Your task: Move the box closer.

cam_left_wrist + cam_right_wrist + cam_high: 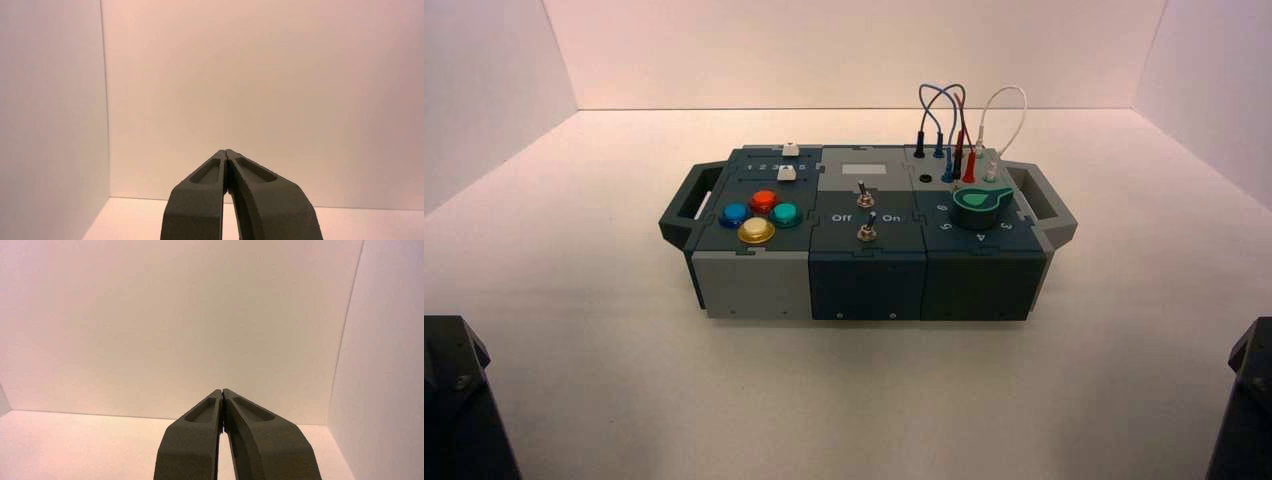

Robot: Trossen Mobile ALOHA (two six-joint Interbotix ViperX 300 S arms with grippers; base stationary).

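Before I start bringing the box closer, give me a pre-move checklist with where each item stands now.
1. Left end effector free of any load, fingers together: ok.
2. Right end effector likewise unloaded and shut: ok.
3. Box sitting flat, long side facing the robot: ok.
4. Left handle and right handle unobstructed: ok.
5. End effectors at the handles, opened for a grip: not ok, both are away from the box.
6. Wire plugs at the box's far right seated firmly: cannot tell.

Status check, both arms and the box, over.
Left gripper, right gripper: both shut, clear of box. Box ahead, between arms, ungripped. Nothing seen between box and arms.
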